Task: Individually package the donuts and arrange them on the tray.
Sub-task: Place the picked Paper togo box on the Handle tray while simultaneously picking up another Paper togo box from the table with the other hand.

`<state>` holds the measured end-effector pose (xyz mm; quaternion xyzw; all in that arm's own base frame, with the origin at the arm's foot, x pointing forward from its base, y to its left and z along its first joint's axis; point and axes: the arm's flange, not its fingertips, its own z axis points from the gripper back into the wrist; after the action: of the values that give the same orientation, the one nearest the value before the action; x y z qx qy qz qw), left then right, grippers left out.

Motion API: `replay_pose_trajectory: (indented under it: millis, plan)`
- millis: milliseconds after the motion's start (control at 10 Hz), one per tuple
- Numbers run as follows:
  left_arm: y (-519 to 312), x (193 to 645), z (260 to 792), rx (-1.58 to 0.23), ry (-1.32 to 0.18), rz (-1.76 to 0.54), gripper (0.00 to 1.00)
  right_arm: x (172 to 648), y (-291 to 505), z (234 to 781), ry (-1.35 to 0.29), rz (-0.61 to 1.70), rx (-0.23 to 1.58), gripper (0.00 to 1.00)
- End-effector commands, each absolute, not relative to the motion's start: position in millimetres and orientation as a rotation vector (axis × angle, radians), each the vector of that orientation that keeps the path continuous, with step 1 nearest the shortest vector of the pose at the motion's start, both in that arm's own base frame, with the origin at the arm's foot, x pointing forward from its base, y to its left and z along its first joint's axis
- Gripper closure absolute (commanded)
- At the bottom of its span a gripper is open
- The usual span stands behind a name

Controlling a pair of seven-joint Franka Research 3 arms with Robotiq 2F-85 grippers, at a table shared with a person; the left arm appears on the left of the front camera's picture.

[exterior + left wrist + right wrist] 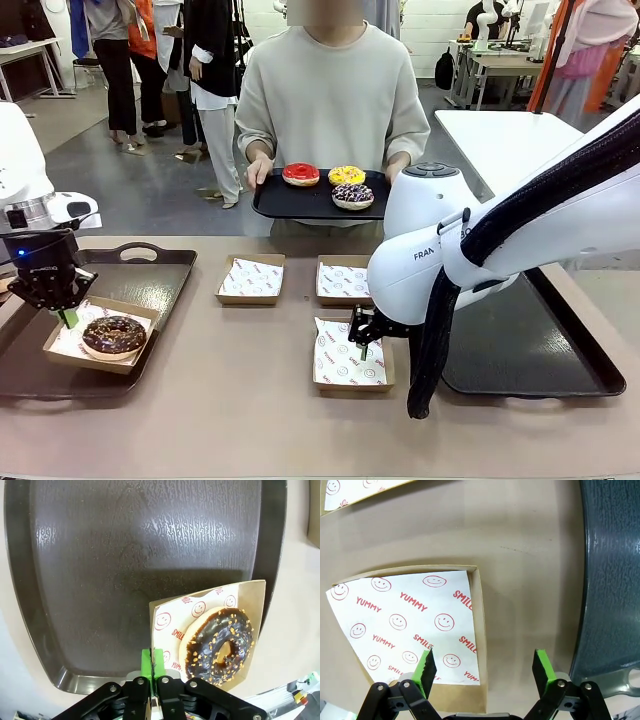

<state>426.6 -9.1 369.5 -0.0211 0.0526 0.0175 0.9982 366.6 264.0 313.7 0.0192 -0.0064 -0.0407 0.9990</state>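
The chocolate donut (113, 335) lies flat in its cardboard box (95, 362), just beside the left pincer (68, 318), which pinches the box's rim over the left tray (150, 275). A ring has no long axis.

The red donut (300, 174), yellow donut (346, 175) and purple donut (352, 195) sit on the person's tray (300, 208). That is well beyond the right pincer (362, 345), which hangs spread above an empty box (352, 387). The right arm looks nearer to them.

Count: four donuts, four boxes, three trays.
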Motion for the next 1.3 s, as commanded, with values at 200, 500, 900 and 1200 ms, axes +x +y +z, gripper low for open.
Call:
replay_pose_trajectory:
  millis: [200, 500, 900, 1200]
  plan:
    - [-11.7, 426.2, 359.4, -0.020, 0.074, 0.018, 0.99, 370.5, 268.2, 311.1, -0.004, -0.074, 0.088, 0.38]
    - [-12.6, 424.6, 358.4, -0.018, 0.073, 0.022, 0.43, 370.9, 268.8, 310.4, 0.008, -0.073, 0.094, 1.00]
    - [-10.8, 423.8, 361.1, -0.020, 0.070, 0.027, 0.00, 371.5, 269.5, 311.3, 0.005, -0.083, 0.095, 1.00]
    - [-9.9, 425.2, 361.8, -0.023, 0.079, 0.028, 0.00, 372.5, 269.0, 311.9, 0.009, -0.089, 0.093, 1.00]
